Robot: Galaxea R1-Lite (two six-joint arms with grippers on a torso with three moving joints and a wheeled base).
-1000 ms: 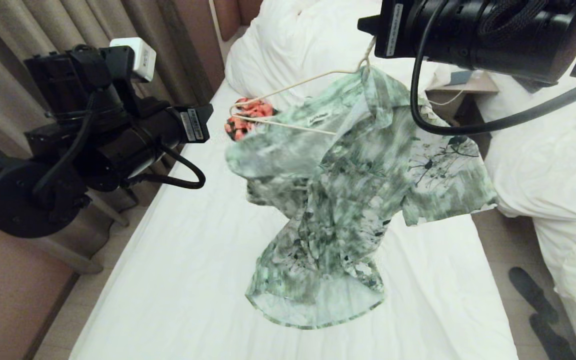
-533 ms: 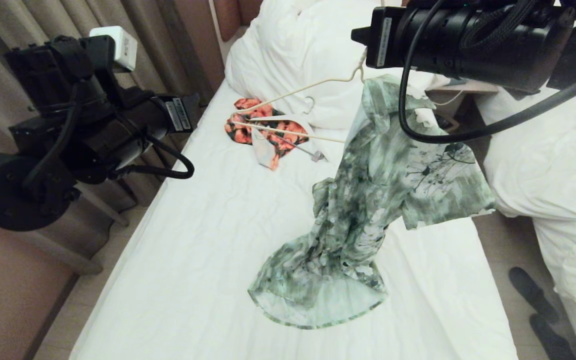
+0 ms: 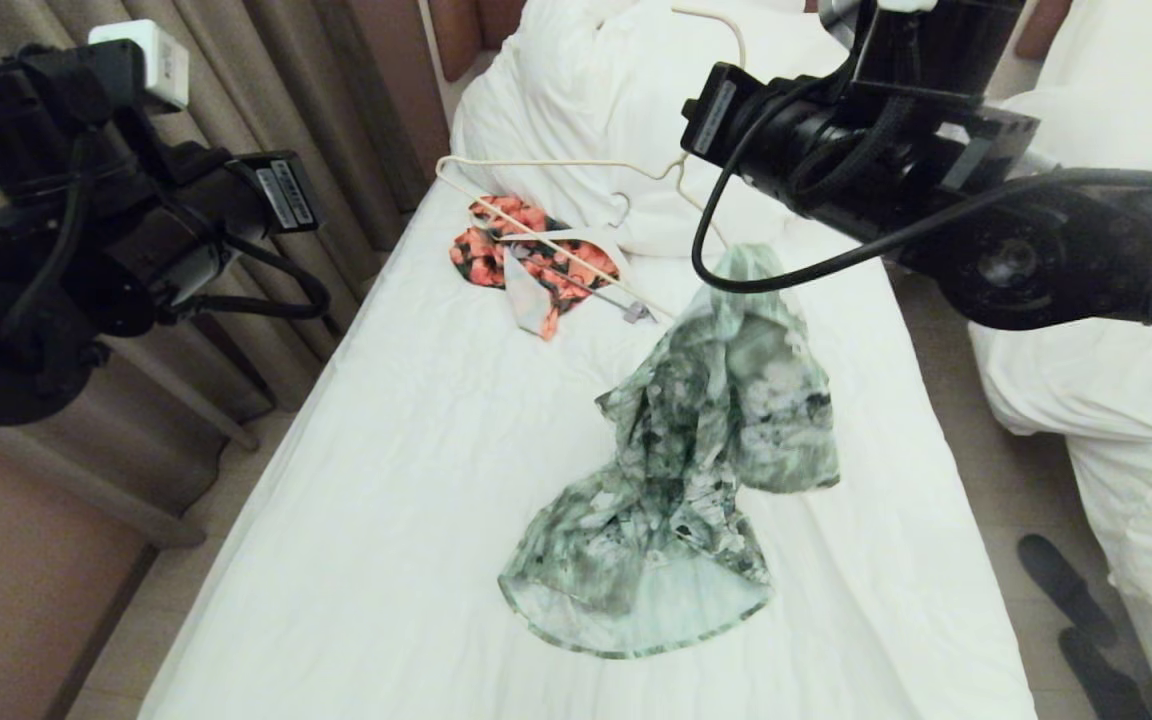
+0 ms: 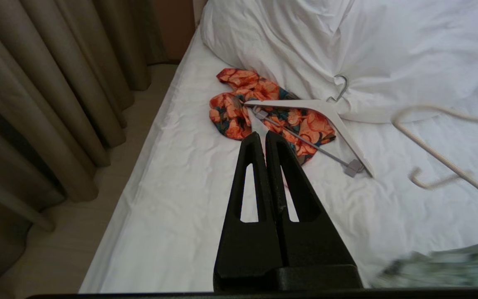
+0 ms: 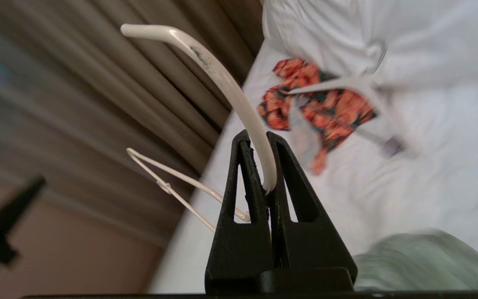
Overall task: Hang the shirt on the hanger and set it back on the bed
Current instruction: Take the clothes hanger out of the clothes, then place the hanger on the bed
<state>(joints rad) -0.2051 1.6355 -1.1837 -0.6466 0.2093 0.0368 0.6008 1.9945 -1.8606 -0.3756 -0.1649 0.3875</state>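
shirt (image 3: 696, 470) slumps on the bed (image 3: 386, 480); our right gripper (image 5: 262, 166) pinches the hanger (image 3: 556, 165), left gripper (image 4: 266, 139) jaws closed, empty.

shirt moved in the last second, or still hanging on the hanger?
Yes. The shirt has dropped off the left arm of the hanger, which the right tool grips by its hook, and slumped toward the bed, leaving the orange garment uncovered.
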